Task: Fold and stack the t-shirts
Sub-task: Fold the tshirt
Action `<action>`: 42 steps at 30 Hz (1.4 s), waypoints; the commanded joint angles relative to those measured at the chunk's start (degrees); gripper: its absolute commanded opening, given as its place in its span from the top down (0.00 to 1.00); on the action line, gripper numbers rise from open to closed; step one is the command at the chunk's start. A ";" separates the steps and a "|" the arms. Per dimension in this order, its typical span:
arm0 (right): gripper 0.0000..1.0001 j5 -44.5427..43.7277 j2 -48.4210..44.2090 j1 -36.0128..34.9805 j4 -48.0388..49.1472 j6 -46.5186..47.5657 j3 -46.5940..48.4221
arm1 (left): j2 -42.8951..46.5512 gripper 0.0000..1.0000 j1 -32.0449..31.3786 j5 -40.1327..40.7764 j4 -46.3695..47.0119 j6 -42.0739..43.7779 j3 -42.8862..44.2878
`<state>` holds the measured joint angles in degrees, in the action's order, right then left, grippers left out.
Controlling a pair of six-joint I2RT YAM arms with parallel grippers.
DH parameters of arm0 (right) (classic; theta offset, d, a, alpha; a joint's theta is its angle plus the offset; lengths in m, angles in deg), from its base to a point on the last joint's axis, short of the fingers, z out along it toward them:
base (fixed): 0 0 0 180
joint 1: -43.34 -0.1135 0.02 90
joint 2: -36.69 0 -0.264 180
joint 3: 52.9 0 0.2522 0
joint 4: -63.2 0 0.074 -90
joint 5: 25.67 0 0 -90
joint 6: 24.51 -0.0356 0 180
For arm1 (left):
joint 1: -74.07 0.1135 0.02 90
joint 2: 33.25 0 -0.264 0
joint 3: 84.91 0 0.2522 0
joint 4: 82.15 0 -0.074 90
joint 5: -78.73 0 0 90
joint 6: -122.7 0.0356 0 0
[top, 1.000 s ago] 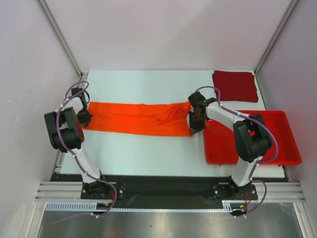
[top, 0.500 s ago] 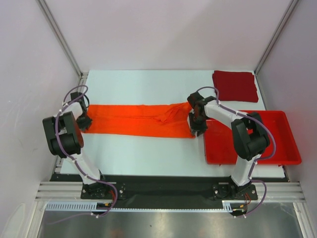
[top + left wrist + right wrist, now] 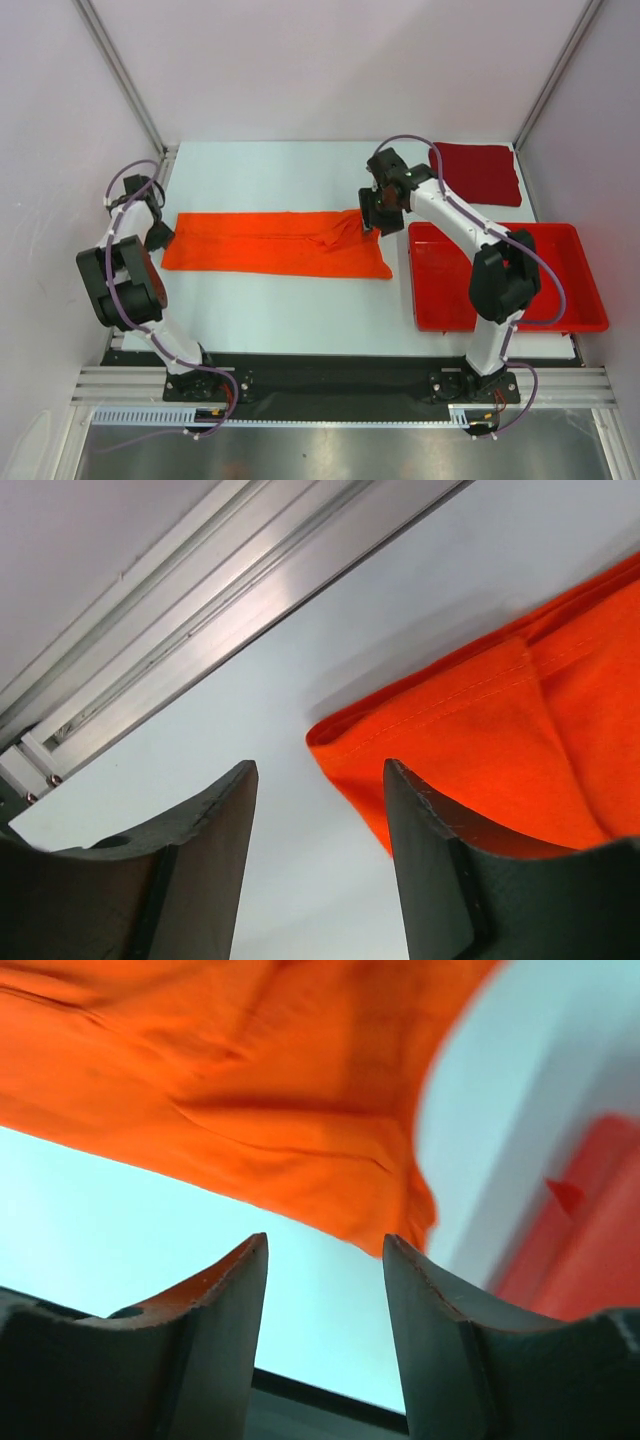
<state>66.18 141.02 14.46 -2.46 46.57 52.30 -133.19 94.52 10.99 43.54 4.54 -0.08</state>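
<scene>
orange t-shirt (image 3: pixel 275 243) flat, crimson t-shirt (image 3: pixel 485 175) folded

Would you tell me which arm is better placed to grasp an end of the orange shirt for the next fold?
Probably the left: the left gripper, open, sits low with the orange shirt's hemmed corner just ahead of its fingers. The right gripper, also open, hangs over the far corner of the other end.

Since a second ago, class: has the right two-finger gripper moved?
Yes. The right gripper has moved up-frame and left, away from the rigid bright red plastic tray.
</scene>
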 commanded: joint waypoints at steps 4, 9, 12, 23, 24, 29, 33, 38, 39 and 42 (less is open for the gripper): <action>0.51 12.72 9.99 -1.88 4.52 -0.23 8.91 | 4.31 0.45 0.21 -5.64 2.31 0.04 0.74; 0.50 16.52 16.32 -2.67 10.41 -7.78 10.69 | 4.23 0.48 -0.23 -10.39 3.55 -0.75 -0.84; 0.47 17.92 18.18 -2.76 12.87 -10.87 10.69 | 4.58 0.48 -0.67 -10.92 3.99 -0.49 -1.28; 0.50 18.11 22.75 -2.58 16.39 -20.45 10.08 | 4.84 0.49 -0.67 -11.80 4.61 -0.58 -1.72; 0.52 17.84 22.67 -2.67 16.57 -20.63 9.99 | 4.84 0.49 -0.76 -11.80 4.61 -0.58 -1.55; 0.63 16.17 24.07 -2.76 18.41 -19.85 11.21 | 4.84 0.49 -0.76 -11.98 4.34 -0.67 -1.46; 0.81 16.87 25.30 -2.93 18.58 -18.79 14.29 | 5.02 0.49 -0.67 -11.72 4.52 -0.32 -1.55; 0.96 18.63 27.58 -3.55 18.94 -18.08 19.90 | 5.28 0.49 -0.76 -11.45 4.61 -0.05 -1.98; 0.97 18.72 28.81 -3.72 18.59 -17.48 20.96 | 5.20 0.49 -0.76 -11.54 4.52 -0.05 -1.99; 1.00 18.54 31.10 -3.72 16.93 -16.51 25.27 | 5.20 0.49 -0.76 -11.45 4.43 0.21 -2.07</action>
<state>83.92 170.18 11.29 14.57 28.48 72.83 -130.94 94.06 -0.09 46.82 4.48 -2.05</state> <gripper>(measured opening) 0.030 0.514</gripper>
